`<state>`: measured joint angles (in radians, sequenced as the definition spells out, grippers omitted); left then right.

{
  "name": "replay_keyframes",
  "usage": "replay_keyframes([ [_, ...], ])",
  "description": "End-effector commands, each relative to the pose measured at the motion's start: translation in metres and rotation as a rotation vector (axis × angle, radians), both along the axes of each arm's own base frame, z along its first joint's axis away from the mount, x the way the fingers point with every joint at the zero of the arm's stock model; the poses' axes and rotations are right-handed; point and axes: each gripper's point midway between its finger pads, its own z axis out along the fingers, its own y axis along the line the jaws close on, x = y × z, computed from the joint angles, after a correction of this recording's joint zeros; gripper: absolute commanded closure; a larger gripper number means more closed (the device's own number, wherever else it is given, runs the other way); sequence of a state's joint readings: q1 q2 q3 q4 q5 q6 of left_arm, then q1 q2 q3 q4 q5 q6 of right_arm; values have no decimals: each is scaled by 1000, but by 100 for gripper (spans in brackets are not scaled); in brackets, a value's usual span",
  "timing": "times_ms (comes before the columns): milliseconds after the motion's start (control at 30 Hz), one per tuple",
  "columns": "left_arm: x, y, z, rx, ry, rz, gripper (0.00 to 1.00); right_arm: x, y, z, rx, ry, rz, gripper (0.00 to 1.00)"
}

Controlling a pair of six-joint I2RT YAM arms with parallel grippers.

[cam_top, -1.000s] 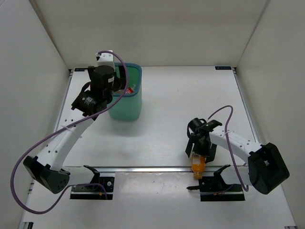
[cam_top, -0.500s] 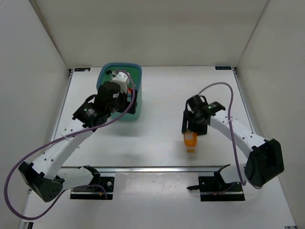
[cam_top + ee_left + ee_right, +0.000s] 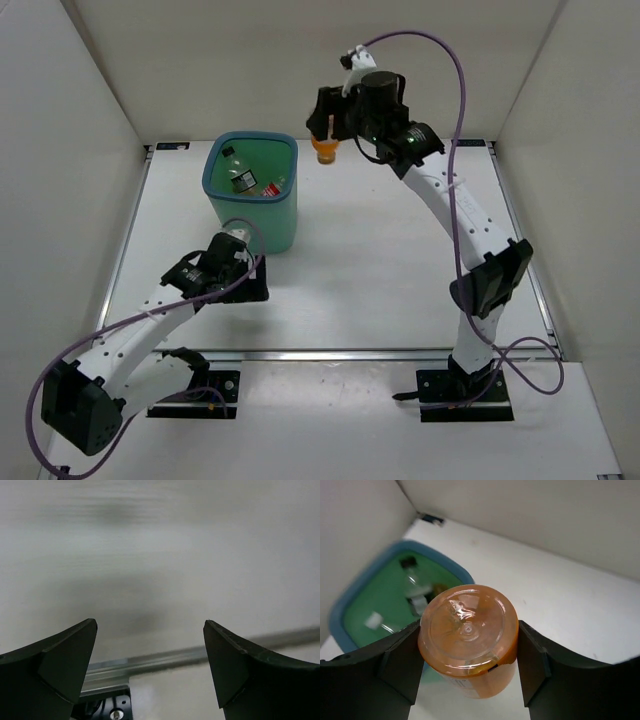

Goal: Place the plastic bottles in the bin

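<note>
My right gripper is shut on a stubby orange bottle, raised high just right of the teal bin. In the right wrist view the orange bottle fills the space between both fingers, its base toward the camera, with the bin below at left. Clear bottles with dark and red labels lie inside the bin. My left gripper hangs low over the table in front of the bin, open. In the left wrist view my left gripper has nothing between its fingers.
White walls enclose the table on three sides. A metal rail runs along the near edge, with the arm bases bolted to it. In the left wrist view the rail and a black mount show below the fingers.
The right arm has lifted the orange bottle from the near right of the table up and back toward the bin. The left arm has pulled back from the bin to the table in front.
</note>
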<state>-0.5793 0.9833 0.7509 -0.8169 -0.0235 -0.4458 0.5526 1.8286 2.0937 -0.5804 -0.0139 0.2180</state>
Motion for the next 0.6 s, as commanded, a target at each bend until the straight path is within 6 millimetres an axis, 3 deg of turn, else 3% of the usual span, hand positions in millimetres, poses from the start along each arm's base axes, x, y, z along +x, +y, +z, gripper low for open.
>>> replay_keyframes([
  [0,31,43,3,-8,-58,433,1,-2,69,71,200,-230,236,83],
  [67,46,68,13,3,-129,574,1,-18,105,88,243,-313,313,80],
  [100,57,76,28,-7,-195,626,1,-20,121,80,235,-322,339,79],
  [167,69,95,40,23,-265,702,2,-31,145,83,256,-352,383,78],
  [267,80,118,59,63,-332,776,2,-31,163,57,284,-319,441,73],
  [333,83,130,76,101,-386,793,2,-24,173,37,281,-289,440,59],
  [367,83,131,80,107,-401,790,1,-28,175,40,280,-297,454,53],
  [400,83,135,86,110,-419,799,1,-27,174,39,282,-286,441,38],
  [467,82,139,92,123,-434,789,2,-29,172,43,275,-304,435,19],
  [500,81,140,92,120,-431,793,1,-26,168,43,266,-298,411,1],
  [567,79,140,90,138,-429,771,1,-29,160,48,233,-306,391,0],
])
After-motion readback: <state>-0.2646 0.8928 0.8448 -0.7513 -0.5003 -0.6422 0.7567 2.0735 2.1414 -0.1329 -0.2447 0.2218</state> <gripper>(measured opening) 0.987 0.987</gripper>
